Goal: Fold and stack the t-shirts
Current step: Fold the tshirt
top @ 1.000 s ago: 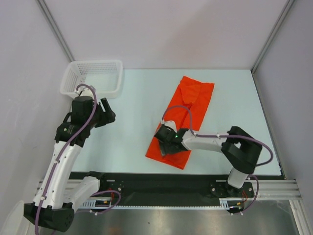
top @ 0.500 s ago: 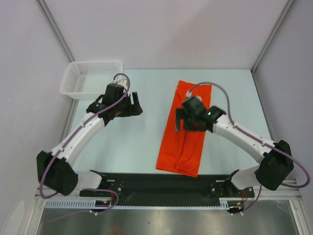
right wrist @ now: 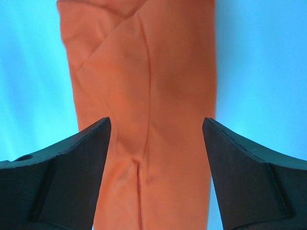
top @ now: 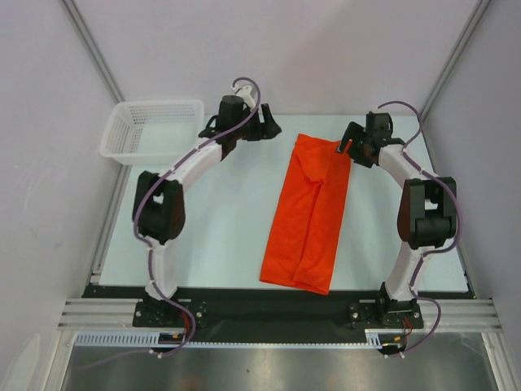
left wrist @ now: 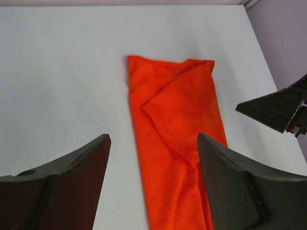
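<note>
Orange-red cloth, the t-shirt (top: 308, 213) lies flat on the table (top: 216, 220), right of centre, folded lengthwise into 1 long narrow strip. Both pincers stand wide and empty: the left gripper (left wrist: 152, 138) near its far left corner, the right gripper (right wrist: 156, 122) at its far right corner. The crosswise folds seem left to do, and no stack shows yet.
</note>
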Robot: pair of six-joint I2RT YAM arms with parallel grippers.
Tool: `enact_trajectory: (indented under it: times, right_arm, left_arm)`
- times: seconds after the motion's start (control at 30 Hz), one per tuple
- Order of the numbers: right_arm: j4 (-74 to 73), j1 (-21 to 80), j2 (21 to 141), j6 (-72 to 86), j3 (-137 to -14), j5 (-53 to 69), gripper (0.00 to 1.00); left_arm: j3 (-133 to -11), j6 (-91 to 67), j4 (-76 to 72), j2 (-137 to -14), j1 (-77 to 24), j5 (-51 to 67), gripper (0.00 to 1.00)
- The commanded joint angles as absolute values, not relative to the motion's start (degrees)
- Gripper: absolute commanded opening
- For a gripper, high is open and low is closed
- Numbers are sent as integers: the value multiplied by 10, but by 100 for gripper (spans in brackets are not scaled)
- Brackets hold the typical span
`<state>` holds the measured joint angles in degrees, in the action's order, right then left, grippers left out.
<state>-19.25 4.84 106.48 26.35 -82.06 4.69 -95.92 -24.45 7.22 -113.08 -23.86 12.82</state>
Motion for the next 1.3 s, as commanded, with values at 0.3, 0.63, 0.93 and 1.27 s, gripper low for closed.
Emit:
enact_trajectory:
  times: [0.3,0.63,0.93,1.27]
  right_arm:
    - [-48,-29,1210,251,-917,153,75]
    - [-5,-37,1270,274,-916,159,66]
    - [21,-40,1296,291,-922,166,60]
    - [35,-40,1307,316,-911,183,54]
  left_arm:
    - [-1304,-290,29,-1448,-246,195,76]
    - [-1314,-381,-43,-1522,-258,171,65]
    - [-1355,-453,-24,-1573,-270,150,61]
    - [-1356,-520,-11,-1586,-271,131,49]
